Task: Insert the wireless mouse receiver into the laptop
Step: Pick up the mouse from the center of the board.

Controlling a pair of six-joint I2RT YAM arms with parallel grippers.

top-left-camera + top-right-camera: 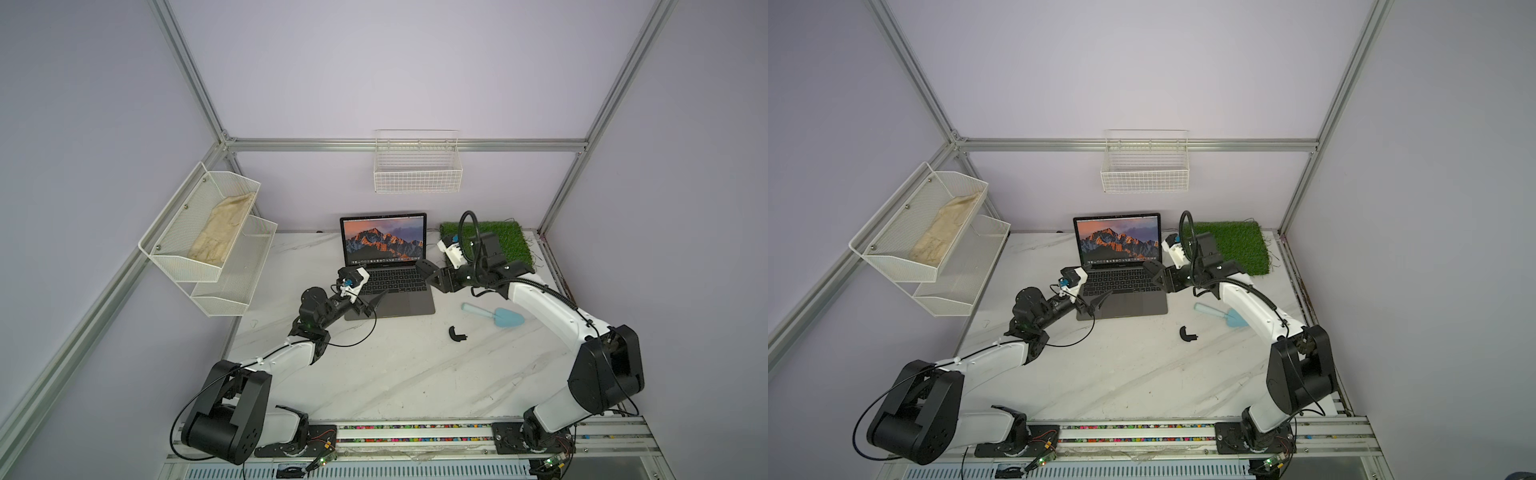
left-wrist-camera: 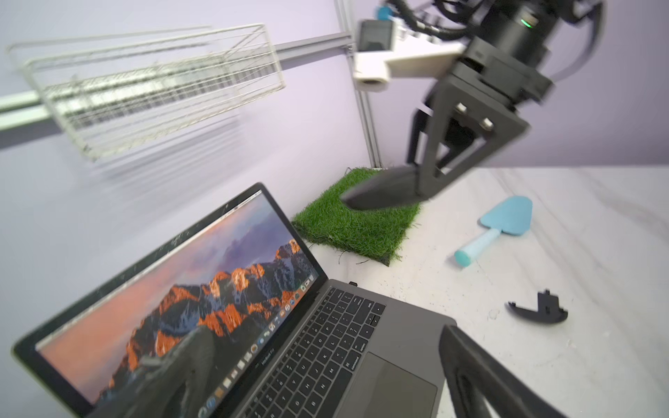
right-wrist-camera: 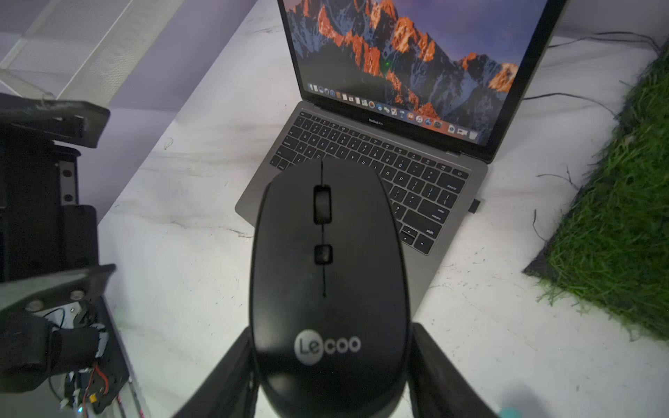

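Far to the left of the laptop (image 1: 409, 308), a white mesh shelf (image 1: 176, 232) hangs on the side wall, with a beige cloth (image 1: 222, 230) lying in its upper tier. The left gripper (image 1: 374, 303) hangs over the laptop's front left corner, above the left part of the trackpad. Its jaws are spread wide with nothing between them, and the left wrist view shows mostly the laptop in the gap (image 2: 325, 331).

The laptop sits on the white marble table (image 1: 395, 374) with its lid up and the mountain wallpaper lit. Behind it, a wire basket (image 1: 417, 174) hangs on the back wall.

The wireless mouse receiver (image 3: 474, 206) is a small dark stub sticking out of the laptop's right edge, toward the rear of the keyboard deck. It also shows in the left wrist view (image 2: 353, 284). How deep it sits cannot be told.

The right gripper (image 3: 331, 329) hangs over that same right edge, half spread, and grips the rear end of a black mouse (image 3: 325, 271) from both sides. The mouse is held clear of the table, nose toward the screen.

To the right of the laptop, a green grass mat (image 1: 507, 241) lies at the back. A light blue trowel (image 1: 498, 316) lies nearer the front, and a curved black shell piece (image 1: 456, 334) lies just in front of the trowel.
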